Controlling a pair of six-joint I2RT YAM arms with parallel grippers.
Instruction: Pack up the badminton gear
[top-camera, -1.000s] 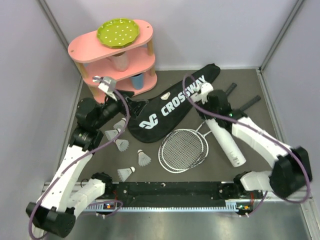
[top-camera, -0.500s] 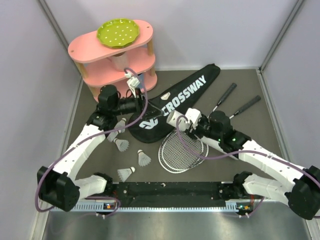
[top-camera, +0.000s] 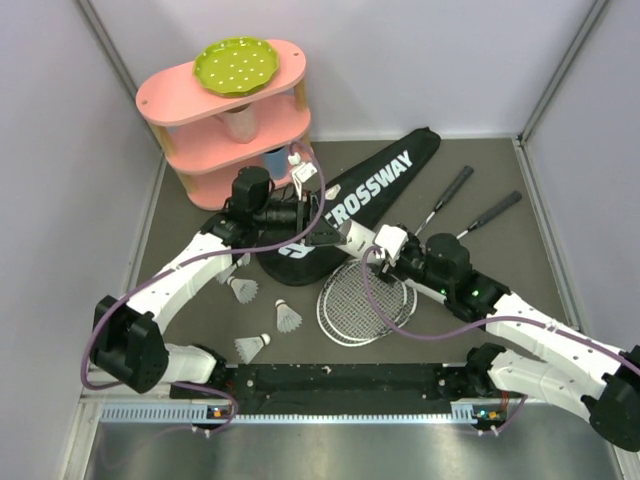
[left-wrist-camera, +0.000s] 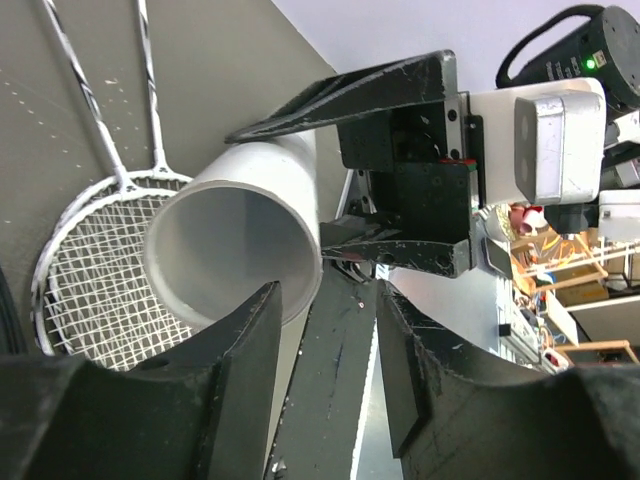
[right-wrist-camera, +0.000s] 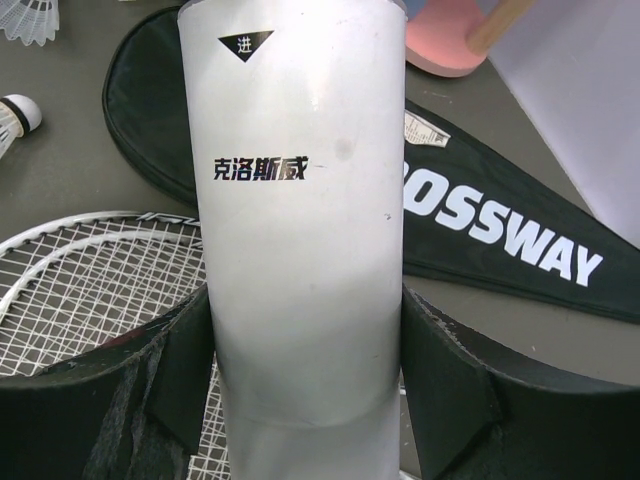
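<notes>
Right tool (right-wrist-camera: 305, 335): clamped across the tube (right-wrist-camera: 300, 200), one pad on each side of its lower body. The tube is carried off the surface (top-camera: 500, 280) and held at a slant, mouth end up. Its open mouth points away from this tool, toward the left tool (left-wrist-camera: 328, 295).

Left tool: fingers part-way apart, nothing visible between them. The tube's rim sits just ahead of its fingertips (contact with the rim: cannot tell).

Under the held tube: two rackets (top-camera: 365, 298), heads overlapping. The bag (top-camera: 372, 188) lies flat just past them. At least three shuttlecocks (top-camera: 288, 317) lie loose on the surface, back toward the left tool's own base.

Handling, my judgement:
- Tube looks light, thin-walled and smooth. A hard squeeze near the mouth could flatten it, so the body hold suits it; the slick skin may let it twist between the pads.
- Shuttlecocks are near weightless and crushable. Take them by the round nose, not the feathers, and feed them nose-first.
- Rackets are stiff, though the strings can snag. Take them at the handle.
</notes>
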